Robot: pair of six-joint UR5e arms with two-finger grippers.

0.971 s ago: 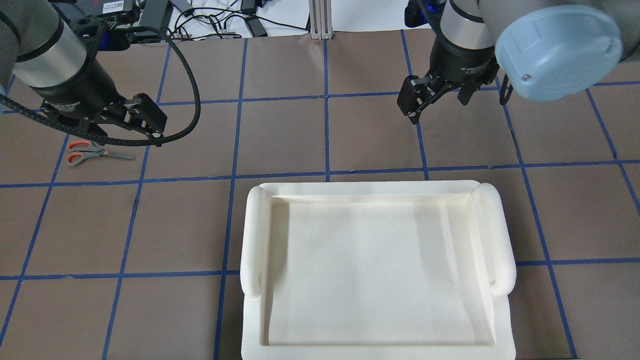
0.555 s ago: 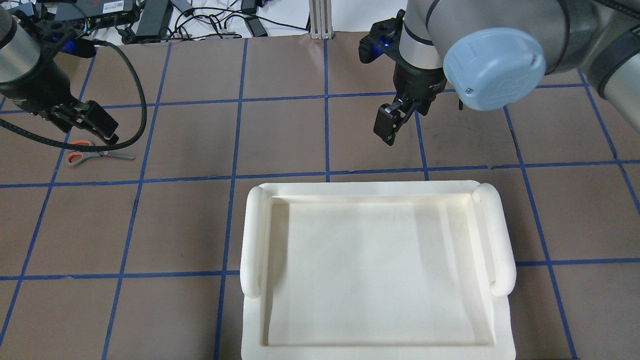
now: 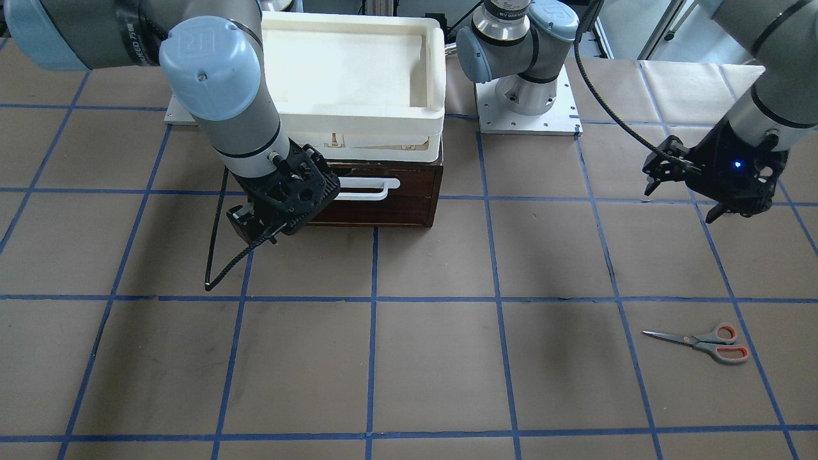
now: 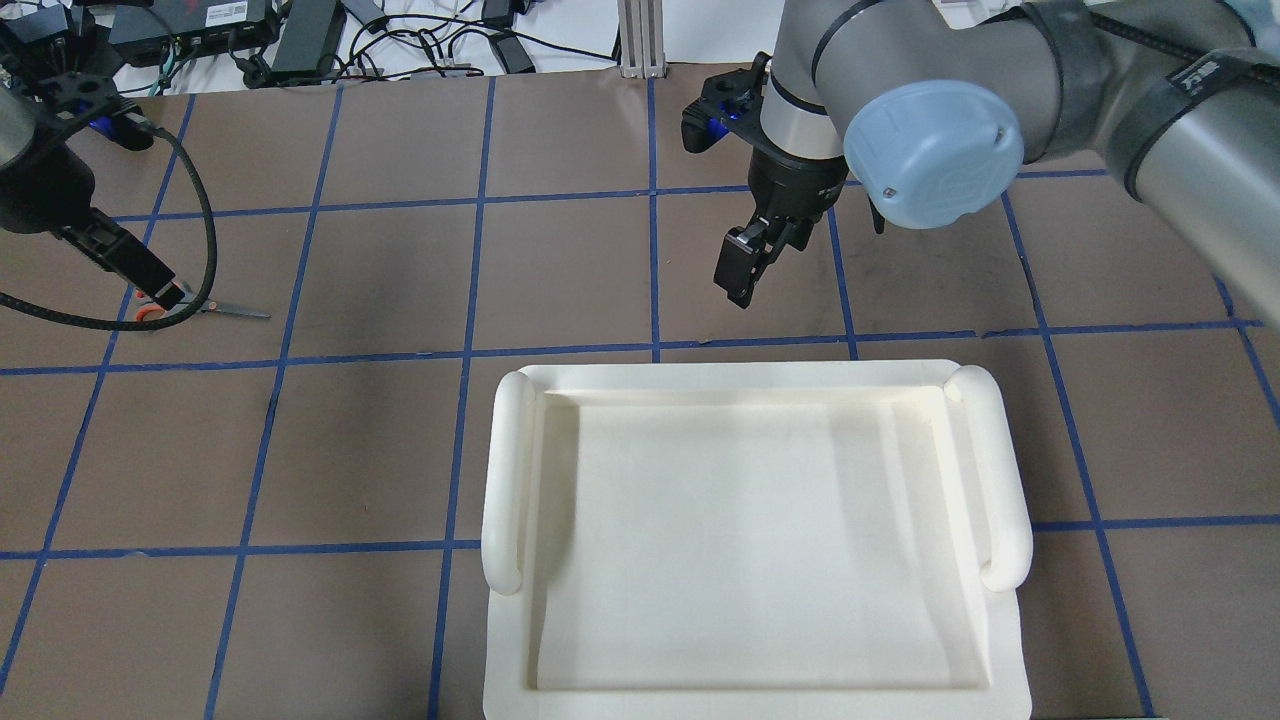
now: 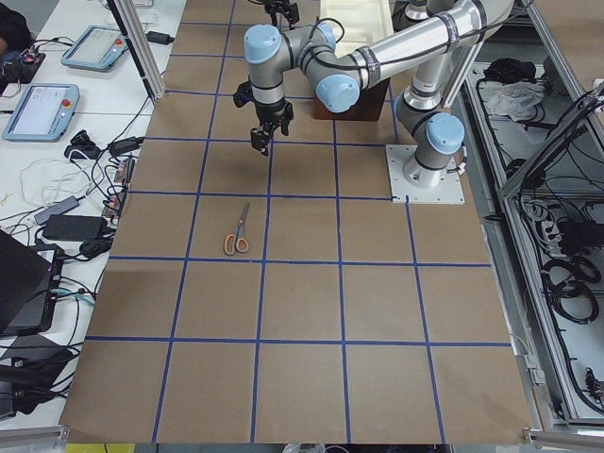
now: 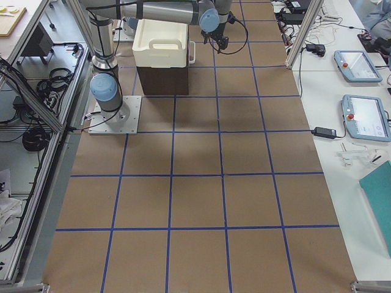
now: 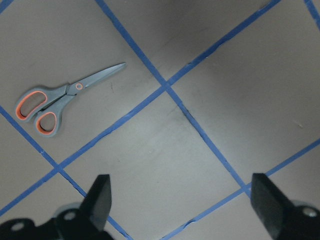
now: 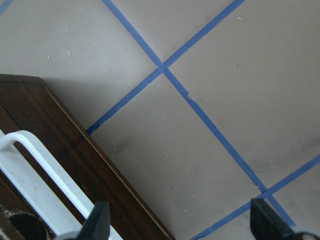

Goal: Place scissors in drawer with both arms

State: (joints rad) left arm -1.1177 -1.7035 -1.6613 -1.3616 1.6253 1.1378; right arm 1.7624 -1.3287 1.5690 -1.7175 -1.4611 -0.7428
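Note:
The scissors lie flat on the brown table, blades pointing toward the middle; they also show in the left wrist view and, partly covered, in the overhead view. My left gripper hangs open above the table, on the robot's side of the scissors, and holds nothing. The dark brown drawer with its white bar handle looks shut. My right gripper is open and empty just in front of the drawer's front, beside the handle's end.
A cream-white tray sits on top of the drawer cabinet. Blue tape lines grid the table. Cables and power bricks lie beyond the table's far edge. A black cable loops down from my right wrist.
My right gripper has swung left and nearer to the tray and drawer front. My left gripper has moved left, and now covers the scissors' handles in the overhead view.

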